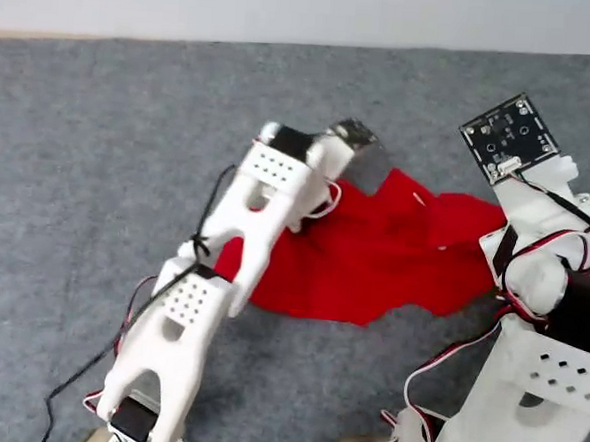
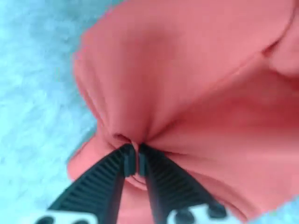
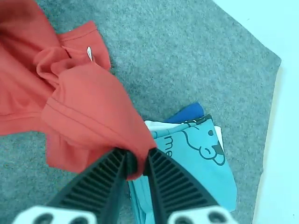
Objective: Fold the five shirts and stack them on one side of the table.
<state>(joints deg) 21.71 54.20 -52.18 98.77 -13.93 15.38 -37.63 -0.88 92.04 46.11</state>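
Grey mat (image 1: 98, 169): two end effectors (image 2: 132, 155) (image 3: 137, 161) pinching one red shirt (image 1: 373, 256)

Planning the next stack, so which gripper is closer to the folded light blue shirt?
Right. The right gripper holds the red shirt just beside the folded light blue shirt; the left gripper grips its other end, farther off.

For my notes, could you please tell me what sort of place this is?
Likely a robotics lab bench: a grey mat, left tool and right tool shut on a red shirt, folded shirts stacked nearby.
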